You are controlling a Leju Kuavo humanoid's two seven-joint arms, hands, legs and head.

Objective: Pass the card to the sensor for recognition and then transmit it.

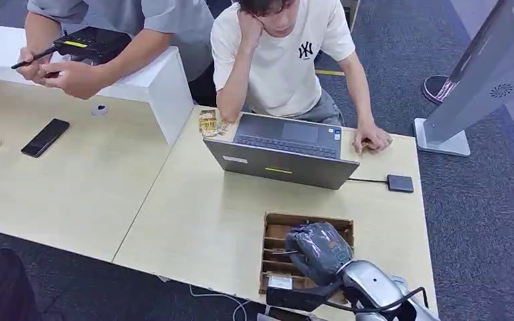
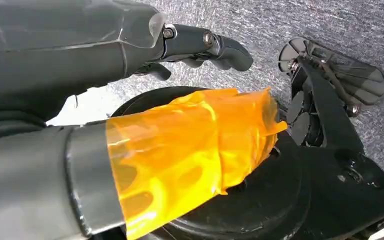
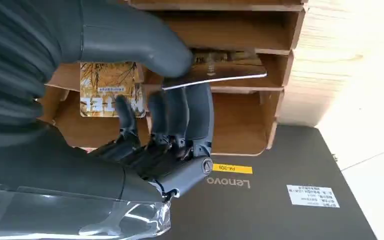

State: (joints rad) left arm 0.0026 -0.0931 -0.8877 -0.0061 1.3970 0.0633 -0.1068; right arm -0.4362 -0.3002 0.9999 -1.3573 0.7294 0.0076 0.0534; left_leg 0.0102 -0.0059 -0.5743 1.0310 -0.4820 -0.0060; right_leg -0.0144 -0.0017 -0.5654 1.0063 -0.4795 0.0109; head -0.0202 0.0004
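A thin, flat, pale card (image 3: 215,77) with a glossy face is being pinched by the right hand (image 3: 145,115), the thick grey thumb pressing on one side and the darker fingers (image 3: 182,115) curling against the other. The card is sitting edge-on over the slots of a brown corrugated cardboard organiser (image 3: 260,100), a shallow rectangular tray split by cardboard dividers. A second card (image 3: 111,89), printed with a yellowish branch pattern and pale lettering, is lying in one of the compartments just beside the hand.

In the head view the organiser (image 1: 278,224) is resting near the table's near edge, toward its right corner, with the right hand (image 1: 318,251) in its grey wrinkled cover lowered into it and the silver arm coming up from below.

Behind the organiser a dark grey laptop (image 1: 288,150) is standing open, its lid toward the robot, on the smooth light-wood table (image 1: 194,214). A small dark rectangular sensor box (image 1: 400,183) is lying near the table's right edge, joined to the laptop by a thin cable.

The left hand (image 2: 200,45) is hanging over grey carpet, its dark fingers slightly curled and holding nothing, its thumb wrapped in translucent orange tape.

A seated person in a cream T-shirt (image 1: 284,60) is leaning at the table's far edge.
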